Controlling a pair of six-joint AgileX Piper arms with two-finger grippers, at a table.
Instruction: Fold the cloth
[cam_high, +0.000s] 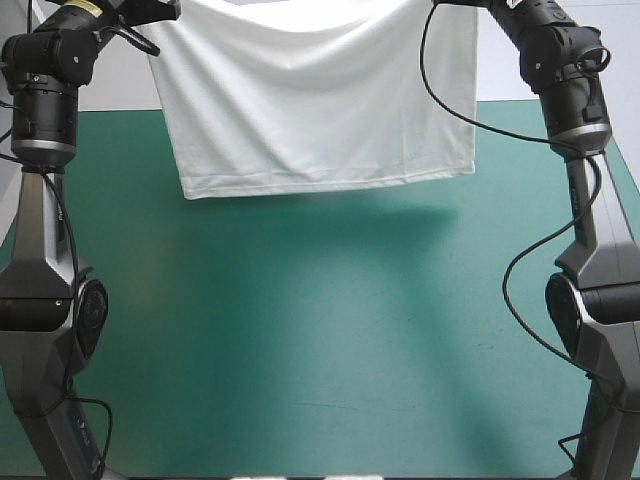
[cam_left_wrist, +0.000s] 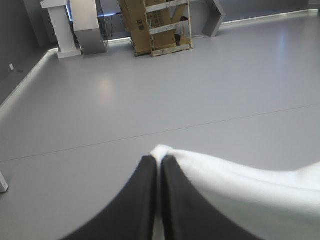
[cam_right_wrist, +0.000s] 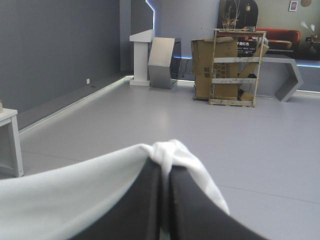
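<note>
t-shirt (cam_high: 320, 100) hanging spread above the far side of the teal-green table (cam_high: 320, 340), at 12 o'clock in the high view, hem clear of it, left gripper (cam_left_wrist: 159, 162) pinching its top corner at 11 o'clock, right gripper (cam_right_wrist: 165, 167) pinching the other at 1 o'clock, top edge sagging between

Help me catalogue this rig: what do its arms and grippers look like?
The left arm and right arm are dark grey tapering links with black round joints; a yellow mark sits on the left arm's top joint. The left gripper and right gripper each have two broad black fin-shaped fingers.
</note>
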